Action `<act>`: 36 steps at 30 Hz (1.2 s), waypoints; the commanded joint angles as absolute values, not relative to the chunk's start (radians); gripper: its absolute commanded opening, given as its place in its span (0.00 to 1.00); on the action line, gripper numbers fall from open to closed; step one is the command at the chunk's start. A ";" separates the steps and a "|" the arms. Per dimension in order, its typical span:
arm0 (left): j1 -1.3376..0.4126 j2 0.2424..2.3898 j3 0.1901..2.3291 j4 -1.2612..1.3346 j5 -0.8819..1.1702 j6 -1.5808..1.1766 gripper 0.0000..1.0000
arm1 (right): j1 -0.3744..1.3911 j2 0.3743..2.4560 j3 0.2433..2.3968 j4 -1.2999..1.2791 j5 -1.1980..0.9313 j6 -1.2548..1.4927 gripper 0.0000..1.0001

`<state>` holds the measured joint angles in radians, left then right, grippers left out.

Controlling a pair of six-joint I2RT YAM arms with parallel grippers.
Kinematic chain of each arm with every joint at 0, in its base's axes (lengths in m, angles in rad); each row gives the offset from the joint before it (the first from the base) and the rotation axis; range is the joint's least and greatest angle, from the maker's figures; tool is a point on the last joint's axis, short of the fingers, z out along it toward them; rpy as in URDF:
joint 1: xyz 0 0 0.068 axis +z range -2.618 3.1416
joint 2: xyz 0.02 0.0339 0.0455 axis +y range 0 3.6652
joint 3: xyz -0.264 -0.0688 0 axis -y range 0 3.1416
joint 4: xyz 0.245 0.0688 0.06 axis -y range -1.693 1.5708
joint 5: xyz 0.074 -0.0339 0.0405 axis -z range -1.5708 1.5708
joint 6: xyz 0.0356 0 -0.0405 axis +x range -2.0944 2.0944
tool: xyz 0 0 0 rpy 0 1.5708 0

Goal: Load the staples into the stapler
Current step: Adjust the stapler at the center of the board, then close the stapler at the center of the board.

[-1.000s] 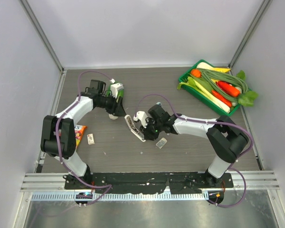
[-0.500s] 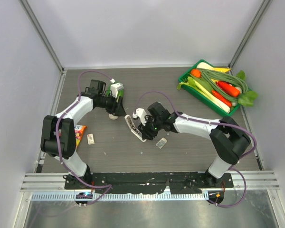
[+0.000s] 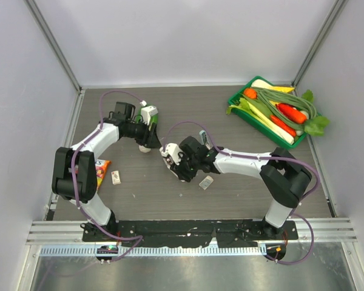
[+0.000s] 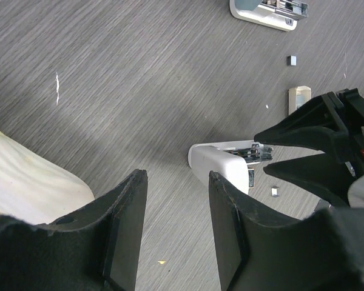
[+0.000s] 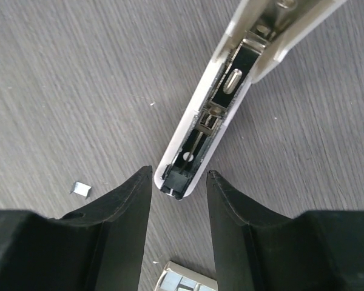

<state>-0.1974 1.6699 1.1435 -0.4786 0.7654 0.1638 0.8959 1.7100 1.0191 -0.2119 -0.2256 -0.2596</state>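
The dark table (image 3: 145, 189) has a green tray (image 3: 238, 94) of vegetables in its far right corner, well clear of the work.

Both arms reach in to mid-table. The left end effector (image 4: 176, 182) hangs with its fingers apart and nothing between them. It is just beside a pale white vegetable (image 4: 24, 176), and the stapler (image 4: 221, 162) lies a little ahead of it. The right end effector (image 5: 178, 182) also has its fingers spread. They straddle the near tip of the stapler, with a sliver of table showing on either side, so I'd say it grips nothing.

The stapler lies opened out with its metal channel facing up, spring and pusher showing. A pale blue-grey bar (image 4: 264, 9) lies apart from it and shouldn't be mistaken for it. What I take to be the staple box (image 3: 116, 177) sits close by the right fingers, just right of the stapler. One loose silvery bit (image 5: 80, 188) lies on the wood near the right fingers.

To my eye the step in hand is steadying the open stapler. I'd close on the plastic sides, not over the channel, and keep it flat so the trough stays upward. The right arm looks better placed to fetch the box. The strip will probably need to go in ahead of the pusher, lowered squarely.
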 commanded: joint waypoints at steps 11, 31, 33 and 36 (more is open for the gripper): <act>-0.202 1.641 1.135 -0.440 0.824 0.152 0.48 | 0.907 1.744 1.060 -0.203 -0.152 -0.276 0.29; -0.276 1.588 1.132 -0.496 0.755 0.040 0.46 | 0.907 1.773 1.089 -0.187 -0.095 -0.252 0.17; -0.291 1.582 1.114 -0.473 0.744 0.005 0.46 | 0.907 1.784 1.098 -0.189 -0.083 -0.242 0.17; -0.305 1.575 1.092 -0.425 0.730 -0.072 0.46 | 0.907 1.796 1.109 -0.189 -0.065 -0.236 0.17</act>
<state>-0.2867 1.6146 1.1213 -0.4820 0.7609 0.0257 0.9016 1.7748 1.0698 -0.2104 -0.1181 -0.2546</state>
